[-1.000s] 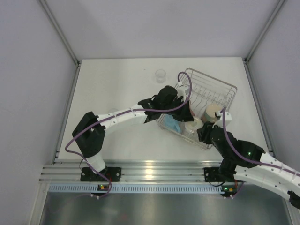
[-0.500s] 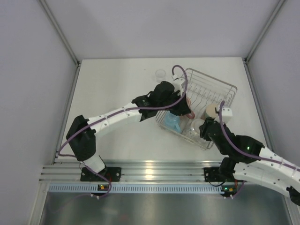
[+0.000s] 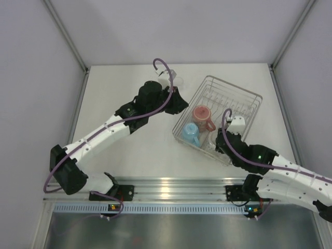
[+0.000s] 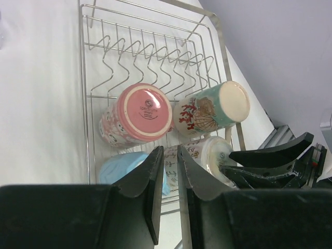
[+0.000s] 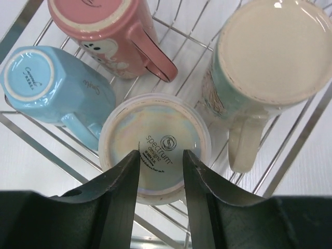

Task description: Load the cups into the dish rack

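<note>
Down at the near corner of the dish rack point(image 3: 244, 91), the right end effector point(image 5: 161, 154) hovers over the white cup point(image 5: 155, 136) with the pearly base, fingers spread and nothing pinched between them. I read this as the let-go at the end of a placement; next it needs a straight lift clear of the wires without nudging the neighbours. Four cups sit bunched in that near end: the white one, the light blue mug point(image 5: 45, 82) just beside it, the pink mug point(image 5: 92, 14) beyond, and the cream patterned mug point(image 5: 270, 57) on the other side. All show their bases to the camera, mouths down, long axes upright or close to it. Pink's handle points in toward the group, blue's toward the white cup, cream's back to the near side. Farther out, the left end effector point(image 4: 168, 151) hangs above the surface point(image 3: 140, 155) beside the rack's far-left edge, fingers pressed nearly together, holding nothing. My guess is it's off for another cup, though none outside the rack shows clearly. Farthest, the plate slots point(image 4: 150, 57) run across the rack's far end
</note>
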